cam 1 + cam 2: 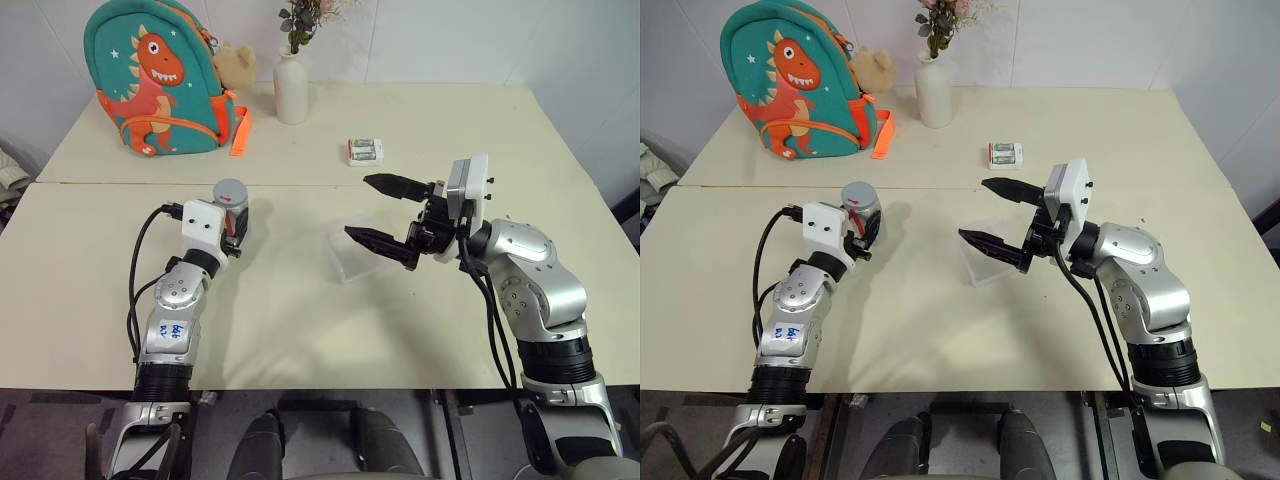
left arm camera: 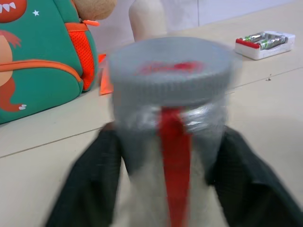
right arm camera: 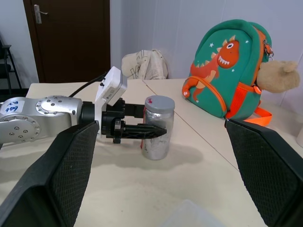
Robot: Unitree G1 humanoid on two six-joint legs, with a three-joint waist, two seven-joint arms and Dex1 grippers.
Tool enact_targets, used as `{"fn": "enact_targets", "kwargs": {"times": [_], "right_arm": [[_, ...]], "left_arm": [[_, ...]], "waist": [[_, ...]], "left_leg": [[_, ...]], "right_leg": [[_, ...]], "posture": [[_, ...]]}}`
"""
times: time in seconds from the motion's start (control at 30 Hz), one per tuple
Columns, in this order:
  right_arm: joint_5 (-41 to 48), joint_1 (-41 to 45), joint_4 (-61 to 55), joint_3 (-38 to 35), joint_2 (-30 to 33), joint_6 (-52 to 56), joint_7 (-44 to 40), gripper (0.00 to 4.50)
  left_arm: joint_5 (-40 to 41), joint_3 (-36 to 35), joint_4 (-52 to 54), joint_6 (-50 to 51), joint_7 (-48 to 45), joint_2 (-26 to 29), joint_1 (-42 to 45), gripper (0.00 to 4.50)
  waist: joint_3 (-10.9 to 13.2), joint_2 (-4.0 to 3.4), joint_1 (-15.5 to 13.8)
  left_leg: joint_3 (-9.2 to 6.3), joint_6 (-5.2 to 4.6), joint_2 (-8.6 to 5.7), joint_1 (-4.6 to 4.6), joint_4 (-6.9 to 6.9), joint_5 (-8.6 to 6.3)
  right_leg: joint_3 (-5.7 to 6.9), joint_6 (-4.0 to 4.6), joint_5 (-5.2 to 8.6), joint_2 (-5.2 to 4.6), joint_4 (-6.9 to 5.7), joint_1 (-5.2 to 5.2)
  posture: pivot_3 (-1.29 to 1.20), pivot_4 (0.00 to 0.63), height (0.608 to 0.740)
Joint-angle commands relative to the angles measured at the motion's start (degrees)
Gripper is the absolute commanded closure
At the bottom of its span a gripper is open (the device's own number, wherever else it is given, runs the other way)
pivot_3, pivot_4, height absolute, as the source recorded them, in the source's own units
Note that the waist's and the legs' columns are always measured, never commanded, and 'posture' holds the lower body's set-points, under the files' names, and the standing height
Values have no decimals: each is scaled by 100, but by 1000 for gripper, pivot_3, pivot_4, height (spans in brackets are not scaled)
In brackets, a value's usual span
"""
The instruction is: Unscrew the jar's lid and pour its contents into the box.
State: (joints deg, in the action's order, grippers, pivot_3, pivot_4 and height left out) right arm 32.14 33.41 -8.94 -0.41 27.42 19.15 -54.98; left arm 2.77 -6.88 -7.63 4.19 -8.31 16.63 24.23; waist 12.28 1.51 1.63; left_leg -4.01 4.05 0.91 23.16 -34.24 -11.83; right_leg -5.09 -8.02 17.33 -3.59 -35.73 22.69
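Observation:
The jar (image 1: 231, 207), a silvery cylinder with a red and white label, stands upright on the near table, left of the middle. The grey lid (image 2: 170, 64) with a bit of red sits on top of it. My left gripper (image 1: 237, 222) is shut on the jar's body below the lid, one black finger on each side. The contents are hidden inside. The clear box (image 1: 350, 262) lies on the table to the right. Just above and beside it, my right gripper (image 1: 360, 207) hovers open, pointing left toward the jar, nothing between its fingers.
On the far table stand a teal dinosaur backpack (image 1: 160, 80) with a plush toy (image 1: 236, 62), a white vase (image 1: 291, 88) with flowers, and a small white-and-green pack (image 1: 365, 150). A seam (image 1: 300, 186) runs between the two tables behind the jar.

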Motion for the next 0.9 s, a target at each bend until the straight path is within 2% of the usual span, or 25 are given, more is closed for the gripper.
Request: {"fn": "enact_targets", "kwargs": {"times": [0.03, 0.2, 0.4, 0.53, 0.67, 0.9], "right_arm": [[74, 43, -152, -61, -27, -31, -5, 0], [28, 0, -139, -15, -32, -34, -2, 0], [68, -75, -423, 61, 89, 320, 80, 0], [252, 71, -791, 270, -65, 970, 388, 0], [264, 280, -1015, 630, -392, 1458, 766, 0], [-130, 537, -778, 1070, -977, 1582, 1262, 0]], "left_arm": [[35, -93, 107, -126, 71, -36, 59, 2517], [563, -137, 630, -85, -403, -101, -53, 2517], [1964, -97, 2133, 830, -2408, 898, -747, 2517], [2329, 196, 2202, 1289, -3348, 1462, -634, 2517], [2272, 491, 1977, 1443, -3595, 1427, -220, 2517], [2260, 809, 1942, 1620, -3704, 1163, -16, 2517]], "waist": [[0, 0, -1], [0, 0, 0], [0, -1, 23], [0, -1, 16], [0, -1, 12], [0, -1, 33]], "left_leg": [[0, 0, 0, 0, 0, 0], [0, 0, 0, 1, 0, 0], [1, 5, 4, -1, 11, -3], [1, 5, 4, -2, 11, -3], [1, 3, 4, 2, 8, 1], [0, 1, 6, 2, 15, 0]], "right_leg": [[0, 0, 0, 0, 0, 0], [0, 0, 0, 0, 1, 0], [0, 9, 5, 2, -2, 8], [1, 16, 9, 2, -5, 10], [0, 52, 21, 2, 6, 9], [1, 19, 3, 3, 3, 14]], "posture": [[0, 150, 740], [0, 150, 740], [0, 150, 740], [0, 150, 740], [0, 150, 740], [0, 150, 740]]}}
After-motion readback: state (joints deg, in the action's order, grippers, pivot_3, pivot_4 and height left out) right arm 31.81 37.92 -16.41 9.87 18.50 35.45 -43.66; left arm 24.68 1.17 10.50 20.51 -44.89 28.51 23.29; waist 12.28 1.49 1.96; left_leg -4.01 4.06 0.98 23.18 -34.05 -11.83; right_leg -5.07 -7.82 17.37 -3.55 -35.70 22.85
